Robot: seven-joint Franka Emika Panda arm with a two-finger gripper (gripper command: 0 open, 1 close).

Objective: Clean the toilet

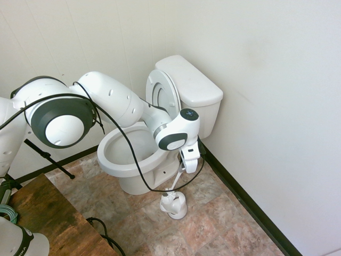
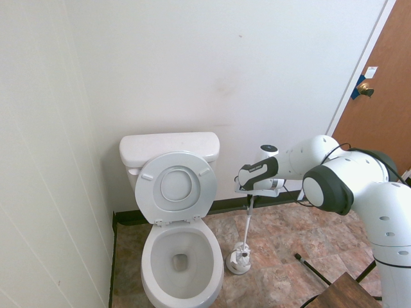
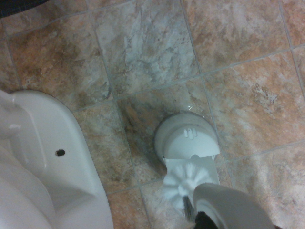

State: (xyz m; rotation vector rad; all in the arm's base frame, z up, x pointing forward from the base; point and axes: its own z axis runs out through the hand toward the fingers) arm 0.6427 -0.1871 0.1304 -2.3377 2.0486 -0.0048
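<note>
A small bathroom with a marbled tile floor and white walls. The toilet stands against the back wall, seat and lid raised against the tank, its bowl open and empty. Just beside the bowl, on the floor, sits a small white brush holder. A white robot arm reaches over it, the tool pointing straight down and clamped narrow on the thin handle of a toilet brush. In the wrist view the white bristle head hangs just beside the holder's opening, apparently lifted clear, though blur makes that uncertain. The risk from here, as I judge it: if the bristles are not clear, swinging toward the bowl may tip the holder. The slim handle could also slip or twist in the grip, or strike the rim.
</note>
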